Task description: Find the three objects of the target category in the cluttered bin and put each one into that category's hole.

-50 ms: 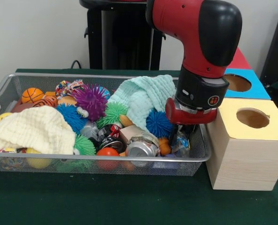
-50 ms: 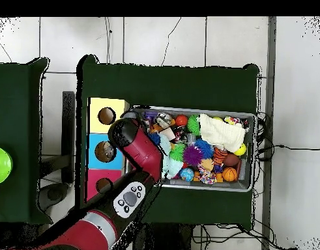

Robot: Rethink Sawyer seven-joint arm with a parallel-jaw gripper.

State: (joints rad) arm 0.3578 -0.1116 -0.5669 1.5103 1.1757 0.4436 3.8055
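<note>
Arm [image 1: 200,42] reaches down into the wire bin [image 1: 101,165], wrist over the bin's 3 o'clock end in the front view. Jaws [image 1: 182,133] are sunk among the clutter behind the bin wall; cannot tell whether they are released or clenched, nor on what.

Bin contents, front view: cream cloth [image 1: 35,129] at 9 o'clock, mint-green cloth [image 1: 141,96] toward 1 o'clock, purple spiky ball [image 1: 91,100] near 12 o'clock, blue spiky ball [image 1: 158,123] just beside the wrist, green spiky ball [image 1: 113,113] between purple and blue, small basketball [image 1: 32,94] at 10 o'clock, silver can [image 1: 141,147] at 5 o'clock against the front wall, red ball [image 1: 107,152] at 6 o'clock. Which items belong to the target category cannot be told.

Boxes stand just outside the bin's 3 o'clock end on the green bench [image 1: 129,201]: yellow-topped box [image 1: 244,145] nearest the camera, touching or nearly touching the bin; blue-topped box [image 1: 244,84] behind it; red-topped box [image 1: 238,60] farthest. Each visible top has a round hole [image 1: 252,118].

Overhead view: the three boxes sit in a column at the bin's 9 o'clock side.
</note>
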